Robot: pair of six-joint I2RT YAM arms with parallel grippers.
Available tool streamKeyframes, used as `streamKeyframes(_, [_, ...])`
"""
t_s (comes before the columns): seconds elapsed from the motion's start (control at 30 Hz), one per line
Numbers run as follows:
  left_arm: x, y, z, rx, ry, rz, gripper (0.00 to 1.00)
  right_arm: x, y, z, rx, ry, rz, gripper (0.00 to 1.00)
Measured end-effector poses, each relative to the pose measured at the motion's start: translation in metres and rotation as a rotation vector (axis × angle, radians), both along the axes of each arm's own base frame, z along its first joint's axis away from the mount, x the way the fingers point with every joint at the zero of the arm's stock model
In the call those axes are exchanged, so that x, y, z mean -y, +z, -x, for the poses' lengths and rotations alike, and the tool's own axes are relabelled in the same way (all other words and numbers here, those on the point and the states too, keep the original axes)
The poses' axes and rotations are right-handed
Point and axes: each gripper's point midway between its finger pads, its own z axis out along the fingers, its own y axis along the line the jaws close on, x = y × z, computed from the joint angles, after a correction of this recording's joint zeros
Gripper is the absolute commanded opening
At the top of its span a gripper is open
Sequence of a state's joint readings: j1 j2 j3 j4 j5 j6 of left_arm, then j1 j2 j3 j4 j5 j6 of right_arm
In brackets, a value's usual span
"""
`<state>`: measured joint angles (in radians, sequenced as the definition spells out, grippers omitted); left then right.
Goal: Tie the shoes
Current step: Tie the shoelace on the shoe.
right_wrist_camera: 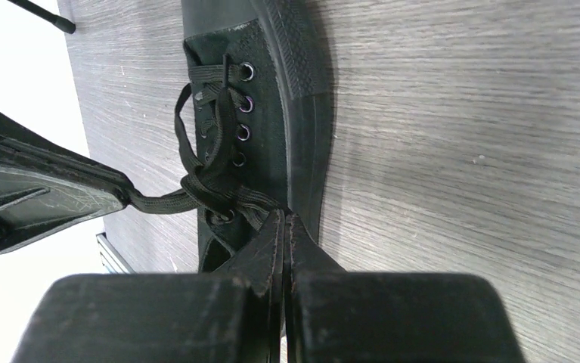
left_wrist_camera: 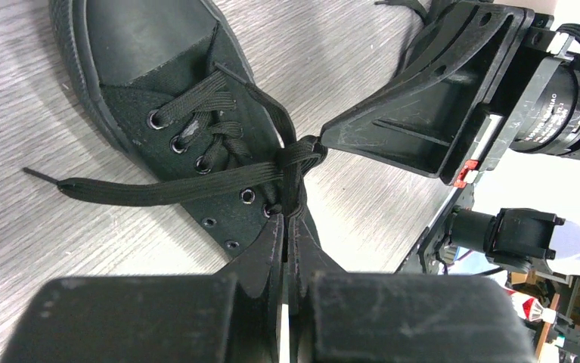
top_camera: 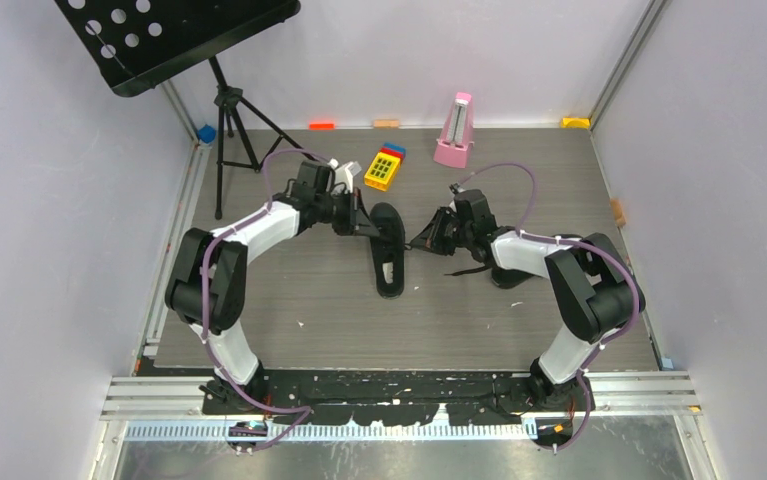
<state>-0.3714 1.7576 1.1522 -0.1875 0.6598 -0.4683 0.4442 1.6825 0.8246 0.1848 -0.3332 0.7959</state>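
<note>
The grey wood-grain table (top_camera: 309, 330) carries everything, with a black music stand (top_camera: 174, 30) on a tripod rising from its far left corner. The left arm (top_camera: 249, 230) and the right arm (top_camera: 559, 260) both reach in from the near edge and bend toward the middle of the table, their wrists facing each other. Between them lies one black shoe (top_camera: 389, 255), about mid-table, set lengthwise between the near and far edges with its light insole showing at the near end. A second dark shape (top_camera: 507, 278) under the right forearm looks like the other shoe, mostly hidden. A pink metronome (top_camera: 454, 130) stands near the far edge, right of centre, and a yellow toy (top_camera: 384, 168) with coloured buttons lies just left of it. The left gripper (left_wrist_camera: 290, 223) has its fingers pressed together, pinching a strand of the laces (left_wrist_camera: 196, 185) just above the eyelets. The right gripper (right_wrist_camera: 283, 219) is likewise closed tight on a strand from the opposite side. The strands cross in a knot between the two tips, and one loose end sticks up in the air above the shoe.
</note>
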Motion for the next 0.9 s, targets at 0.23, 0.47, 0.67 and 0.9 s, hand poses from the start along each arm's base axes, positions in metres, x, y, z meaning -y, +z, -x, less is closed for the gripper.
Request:
streamKeyframes(0.23, [0.0,0.009,0.0,0.019,-0.001,0.006,0.0,0.001,0.001,-0.001,0.001,0.004,0.012,0.0])
streamKeyframes(0.47, [-0.003,0.004,0.003,0.008,0.008,-0.016,0.0,0.004,-0.005,0.002,-0.019,0.0,0.036,0.0])
streamKeyframes(0.67, [-0.014,-0.024,0.019,-0.05,0.02,-0.065,0.0,0.001,-0.009,0.007,-0.016,0.014,0.064,0.0])
streamKeyframes(0.9, [-0.029,-0.058,0.034,-0.079,0.041,-0.138,0.0,-0.007,-0.028,0.026,-0.049,0.052,0.14,0.0])
